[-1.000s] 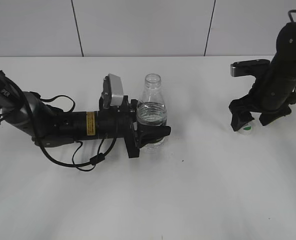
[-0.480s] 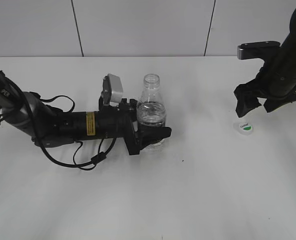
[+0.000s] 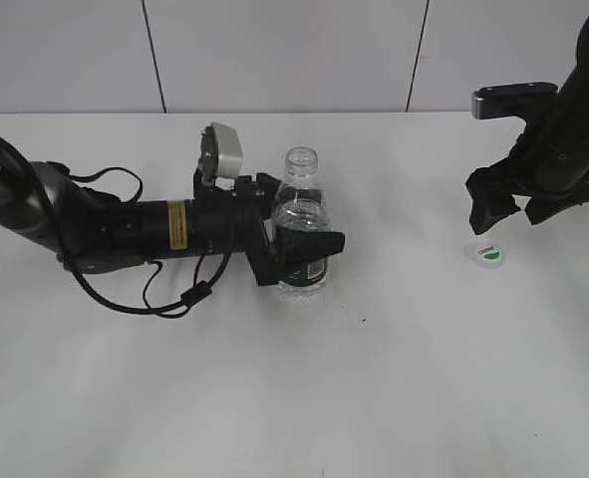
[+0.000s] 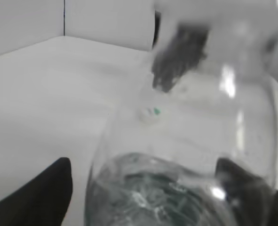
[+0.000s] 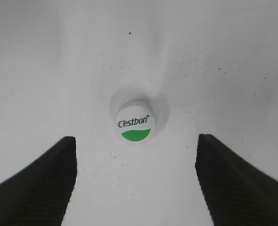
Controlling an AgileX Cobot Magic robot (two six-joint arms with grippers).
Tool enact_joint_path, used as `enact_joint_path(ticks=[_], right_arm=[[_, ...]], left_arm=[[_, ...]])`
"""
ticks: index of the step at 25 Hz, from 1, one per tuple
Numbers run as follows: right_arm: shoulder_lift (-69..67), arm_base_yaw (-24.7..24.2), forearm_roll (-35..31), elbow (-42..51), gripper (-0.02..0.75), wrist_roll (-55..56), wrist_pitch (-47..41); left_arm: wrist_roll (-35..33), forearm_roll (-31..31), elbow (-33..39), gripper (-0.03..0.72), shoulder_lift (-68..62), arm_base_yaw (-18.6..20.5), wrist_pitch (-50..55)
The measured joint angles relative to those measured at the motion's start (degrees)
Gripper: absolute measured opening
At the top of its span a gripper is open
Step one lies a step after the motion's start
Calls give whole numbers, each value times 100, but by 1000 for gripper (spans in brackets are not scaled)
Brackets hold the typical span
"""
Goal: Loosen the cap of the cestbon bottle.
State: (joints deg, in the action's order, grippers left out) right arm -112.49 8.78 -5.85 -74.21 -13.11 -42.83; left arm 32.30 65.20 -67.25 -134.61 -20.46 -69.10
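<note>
White plastic, small and round, the cap (image 5: 134,125) is lying flat on the white table (image 3: 394,398), off to the right, well apart from the bottle. "Cestbon" is showing above its green patch. The right gripper (image 3: 523,202) is hanging over it with jaws spread wide and empty. The left gripper (image 3: 304,249) is open around the clear plastic water bottle (image 3: 301,224), which is standing open-topped. It looks light, thin and easy to crush, so holding its middle is probably best.

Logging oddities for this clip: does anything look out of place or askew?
The cap lies alone on the table, far right of the open cestbon bottle, under the open right claw. The left claw is open around the upright bottle. Nothing spilled.
</note>
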Motion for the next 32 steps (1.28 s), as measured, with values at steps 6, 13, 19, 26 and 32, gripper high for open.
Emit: enact_joint_path(ticks=[6,13,19,26,32], right_arm=[[0,0,0,0,594,-11,-1],[0,0,0,0,594,-15,-1],[0,0,0,0,594,-15,-9],[216,0,0,-181,594,-15,-285],[547,0,0,-199,594,-15,-445]], left_arm=[[548,80,4,559,493,0,-8],[1237,172,4,559,1130,0,-13],[2117,244,4,559,1846,0,119],[2681,252,6,559,3138,0,1651],[2955,202,11,531,4347,0,4888]])
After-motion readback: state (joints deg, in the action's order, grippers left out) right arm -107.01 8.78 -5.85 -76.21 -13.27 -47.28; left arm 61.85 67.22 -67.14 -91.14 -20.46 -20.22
